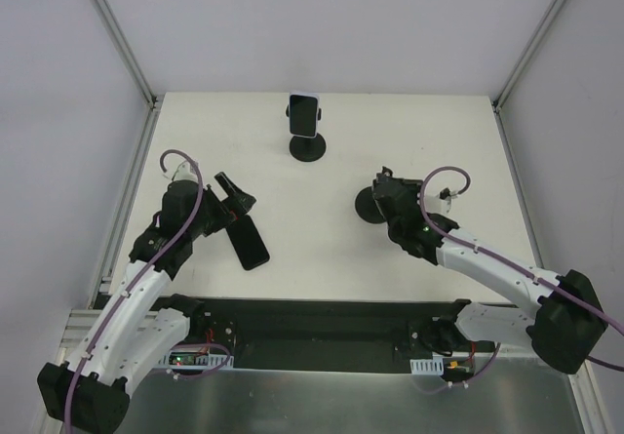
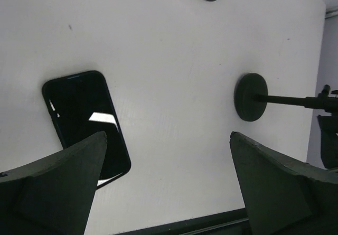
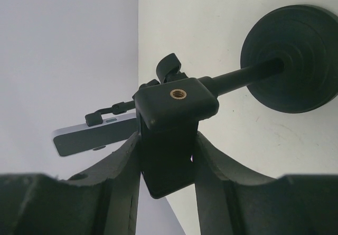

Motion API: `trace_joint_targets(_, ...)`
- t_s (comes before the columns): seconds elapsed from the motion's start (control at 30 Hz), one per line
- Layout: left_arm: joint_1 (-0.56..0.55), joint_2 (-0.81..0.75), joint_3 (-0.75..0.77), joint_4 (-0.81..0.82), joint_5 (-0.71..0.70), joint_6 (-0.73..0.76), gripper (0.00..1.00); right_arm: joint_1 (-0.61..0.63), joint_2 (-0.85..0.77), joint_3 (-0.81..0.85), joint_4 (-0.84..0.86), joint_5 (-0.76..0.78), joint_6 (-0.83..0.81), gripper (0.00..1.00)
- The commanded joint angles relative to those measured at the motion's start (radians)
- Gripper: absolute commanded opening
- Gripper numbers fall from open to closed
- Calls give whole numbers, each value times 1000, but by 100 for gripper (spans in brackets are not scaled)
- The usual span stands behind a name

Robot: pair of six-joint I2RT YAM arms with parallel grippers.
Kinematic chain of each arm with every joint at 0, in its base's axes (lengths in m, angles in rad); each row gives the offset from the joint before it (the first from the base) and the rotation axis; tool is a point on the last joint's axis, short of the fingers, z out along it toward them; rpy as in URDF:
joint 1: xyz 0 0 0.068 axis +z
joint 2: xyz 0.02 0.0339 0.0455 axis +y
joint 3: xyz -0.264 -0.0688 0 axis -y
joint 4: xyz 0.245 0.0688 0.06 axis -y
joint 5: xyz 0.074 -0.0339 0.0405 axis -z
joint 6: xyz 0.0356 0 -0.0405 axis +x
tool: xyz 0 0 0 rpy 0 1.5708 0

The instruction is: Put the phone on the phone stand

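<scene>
A black phone [image 1: 251,242] lies flat, screen up, on the white table [image 1: 322,249], just in front of my left gripper [image 1: 237,192]. That gripper is open and holds nothing. From the left wrist the phone [image 2: 84,121] shows partly behind the left finger, and bare table lies under the left gripper [image 2: 166,140]. My right gripper [image 1: 388,192] is shut on the clamp head [image 3: 177,103] of a black phone stand; the right gripper [image 3: 168,156] squeezes it from both sides. The stand's round base [image 1: 370,206] is flat on the table, with its stem [image 2: 288,100] upright.
A second stand [image 1: 308,148] is upright at the back centre with a silver-edged phone [image 1: 305,112] clamped in it. Its phone [image 3: 90,137] also shows past the right gripper. White walls and metal rails enclose the table; a black strip runs along the near edge.
</scene>
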Motion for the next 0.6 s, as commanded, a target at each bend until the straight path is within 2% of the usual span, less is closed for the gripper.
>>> trace_joint_targets(0.0, 1, 40, 1, -162, -34, -81, 99, -20, -34, 29, 122, 23, 41, 41)
trace_joint_targets(0.03, -1, 40, -12, -167, -61, -95, 99, -26, -31, 26, 123, 20, 39, 51)
trace_joint_targets(0.1, 1, 45, -25, -174, -74, -104, 99, -40, -24, 24, 136, 1, 12, 63)
trace_joint_targets(0.13, 1, 49, -31, -177, -89, -110, 99, -46, -23, 29, 142, -6, -13, 76)
trace_joint_targets(0.23, 1, 95, -14, -206, -120, -124, 99, -63, -9, 55, 143, -46, -124, 98)
trace_joint_targets(0.4, 1, 256, 72, -305, -152, -144, 99, -80, -40, 47, 189, -103, -330, 96)
trace_joint_targets(0.43, 1, 285, 87, -335, -151, -132, 99, -81, -49, 46, 192, -109, -431, 96)
trace_joint_targets(0.53, -1, 380, 133, -377, -149, -116, 99, -80, -98, 24, 200, -152, -589, 96)
trace_joint_targets(0.57, -1, 411, 142, -383, -152, -113, 99, -80, -125, 13, 241, -193, -710, 96)
